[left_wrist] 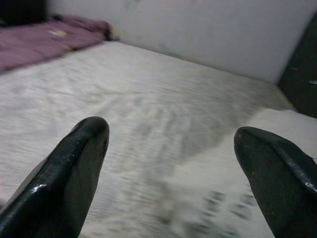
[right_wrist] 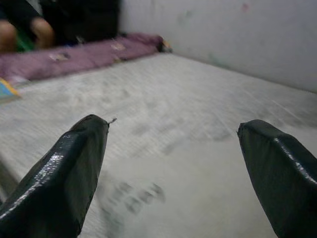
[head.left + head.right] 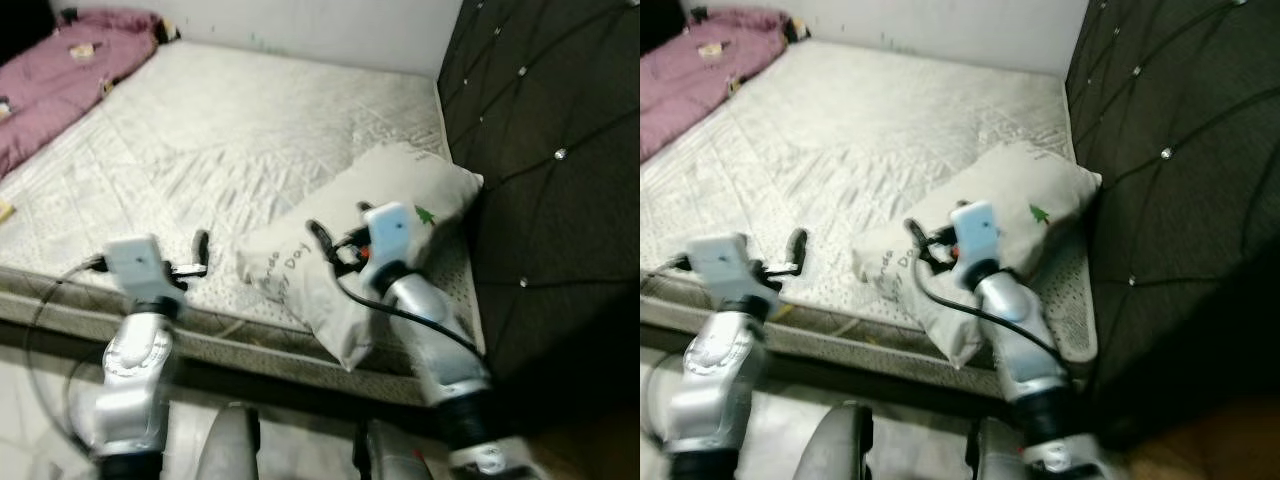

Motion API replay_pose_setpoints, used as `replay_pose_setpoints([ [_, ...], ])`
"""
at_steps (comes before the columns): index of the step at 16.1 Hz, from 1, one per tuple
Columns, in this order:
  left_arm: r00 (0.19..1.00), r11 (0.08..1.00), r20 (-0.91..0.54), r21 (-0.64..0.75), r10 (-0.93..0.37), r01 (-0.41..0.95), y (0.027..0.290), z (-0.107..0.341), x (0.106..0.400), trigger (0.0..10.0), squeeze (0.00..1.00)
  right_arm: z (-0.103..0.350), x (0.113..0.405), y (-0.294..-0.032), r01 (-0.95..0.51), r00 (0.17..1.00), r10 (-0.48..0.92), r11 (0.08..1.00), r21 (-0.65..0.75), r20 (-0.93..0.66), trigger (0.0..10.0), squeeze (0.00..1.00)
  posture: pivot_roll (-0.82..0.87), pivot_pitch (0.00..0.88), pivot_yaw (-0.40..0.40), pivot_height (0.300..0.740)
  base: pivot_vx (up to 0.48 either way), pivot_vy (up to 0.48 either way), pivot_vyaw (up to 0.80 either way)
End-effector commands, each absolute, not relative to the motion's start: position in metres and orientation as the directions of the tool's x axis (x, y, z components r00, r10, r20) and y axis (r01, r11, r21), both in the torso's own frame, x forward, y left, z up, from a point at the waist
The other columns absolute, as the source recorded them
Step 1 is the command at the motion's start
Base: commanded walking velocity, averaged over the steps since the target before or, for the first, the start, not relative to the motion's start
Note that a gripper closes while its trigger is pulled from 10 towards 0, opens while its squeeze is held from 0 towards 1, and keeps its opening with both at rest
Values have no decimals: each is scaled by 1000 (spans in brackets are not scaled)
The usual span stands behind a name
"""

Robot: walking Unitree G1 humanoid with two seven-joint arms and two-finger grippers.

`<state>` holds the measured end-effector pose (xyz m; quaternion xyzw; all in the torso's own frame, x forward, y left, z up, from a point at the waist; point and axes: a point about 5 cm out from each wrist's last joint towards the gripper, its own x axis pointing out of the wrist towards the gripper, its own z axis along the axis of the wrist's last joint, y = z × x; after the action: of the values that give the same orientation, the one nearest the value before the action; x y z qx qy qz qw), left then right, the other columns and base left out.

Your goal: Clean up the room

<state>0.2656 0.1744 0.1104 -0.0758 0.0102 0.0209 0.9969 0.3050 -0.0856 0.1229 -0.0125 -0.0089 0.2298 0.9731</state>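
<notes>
A white pillow [image 3: 410, 185] with a small green tree print and dark lettering lies askew at the right front corner of the bed, against the black headboard. Its lower corner hangs over the mattress edge. My right gripper [image 3: 340, 228] hovers open just above the pillow's middle, and its wrist view shows the pillow cloth [image 2: 163, 198] between the spread fingers. Further left, my left gripper [image 3: 196, 258] is open low over the bare mattress [image 3: 230, 130] near its front edge, with nothing between its fingers [image 1: 74, 163].
A purple blanket [image 3: 60, 70] is bunched at the bed's far left corner. A small yellow flat item [image 3: 5, 210] lies at the left edge. The black tufted headboard [image 3: 550, 150] walls off the right side. A white wall [image 3: 330, 25] runs behind the bed.
</notes>
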Motion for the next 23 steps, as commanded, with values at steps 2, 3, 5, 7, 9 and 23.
replay_pose_setpoints([
  [2,999,991,-27,-126,44,-47,178,112,268,10000,0,126,308,-85,-434,901,434,901,-7,17,10000,0,-34,0,-47,645,272,0,0],
  [3,999,991,-27,-126,43,-46,178,111,269,10000,0,125,309,-85,-430,903,430,903,-4,14,10000,0,-35,0,-46,645,274,0,0],
  [5,998,992,-43,-116,35,-40,178,110,267,10000,0,125,308,-86,-416,909,416,909,6,12,10000,0,-32,0,-41,645,0,0,0],
  [7,998,990,-55,-134,36,-43,179,107,263,10000,0,121,306,-87,-410,912,410,912,-1,7,10000,0,-27,0,-31,645,0,0,0],
  [9,999,995,-38,-95,19,-23,176,110,261,10000,0,123,306,-88,-382,924,382,924,23,5,10000,0,-28,0,-46,645,0,0,0],
  [23,999,992,-36,-125,21,-26,168,110,261,10000,0,104,302,-83,-407,911,407,913,19,-68,10000,0,-25,0,-42,555,59,0,0],
])
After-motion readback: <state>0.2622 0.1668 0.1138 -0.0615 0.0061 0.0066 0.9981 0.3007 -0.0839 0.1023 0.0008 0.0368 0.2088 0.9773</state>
